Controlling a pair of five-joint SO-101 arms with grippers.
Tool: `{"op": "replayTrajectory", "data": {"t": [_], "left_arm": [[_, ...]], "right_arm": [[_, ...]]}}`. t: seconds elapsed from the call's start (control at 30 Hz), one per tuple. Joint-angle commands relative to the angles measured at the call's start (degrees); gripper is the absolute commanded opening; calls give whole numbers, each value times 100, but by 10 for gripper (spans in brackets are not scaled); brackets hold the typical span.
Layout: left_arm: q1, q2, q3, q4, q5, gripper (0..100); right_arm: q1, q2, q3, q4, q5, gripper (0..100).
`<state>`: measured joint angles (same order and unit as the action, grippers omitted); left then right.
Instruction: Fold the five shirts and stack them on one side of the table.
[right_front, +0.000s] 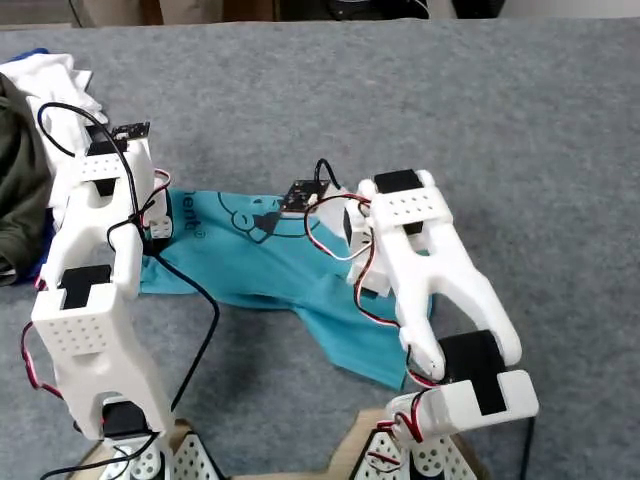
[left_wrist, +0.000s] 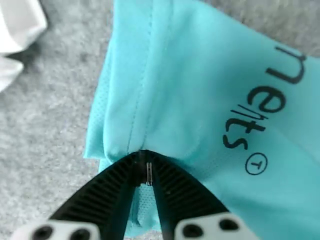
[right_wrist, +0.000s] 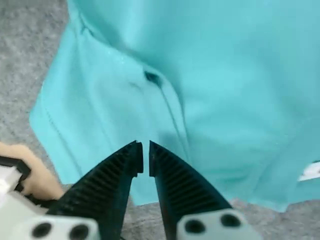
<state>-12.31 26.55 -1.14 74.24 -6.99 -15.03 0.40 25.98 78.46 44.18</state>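
A teal shirt (right_front: 260, 265) with dark print lies spread and partly bunched on the grey table, between my two arms. My left gripper (left_wrist: 144, 167) sits at the shirt's left edge (left_wrist: 200, 75), shut on a small fold of its hem. In the high view the left gripper (right_front: 160, 222) is at that same edge. My right gripper (right_wrist: 145, 152) hangs over the right part of the teal shirt (right_wrist: 225, 75), its fingers together with only a thin slit between the tips and no cloth seen pinched. In the high view the right gripper (right_front: 350, 232) is mostly hidden under its arm.
A pile of other shirts lies at the table's far left: a white one (right_front: 50, 80) (left_wrist: 15, 30) and a dark green one (right_front: 20, 190). The arms' tan base board (right_front: 340, 462) is at the front edge. Bare grey table (right_front: 520, 150) stretches to the right and back.
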Motion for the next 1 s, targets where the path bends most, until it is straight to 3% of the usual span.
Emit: {"op": "replayTrajectory", "data": {"t": [0.0, 0.1, 0.4, 0.7, 0.97], "left_arm": [[70, -136, 0, -246, -53, 19], [70, -136, 0, -246, -53, 19], [70, -136, 0, -246, -53, 19], [70, -127, 0, -246, -53, 19], [79, -127, 0, -246, -53, 19]], "right_arm": [[84, -92, -22, -202, 70, 145], [84, 189, -48, -255, 70, 201], [84, 690, -92, -246, 44, 197], [84, 690, -92, -211, 35, 41], [84, 681, -295, 149, 35, 30]]}}
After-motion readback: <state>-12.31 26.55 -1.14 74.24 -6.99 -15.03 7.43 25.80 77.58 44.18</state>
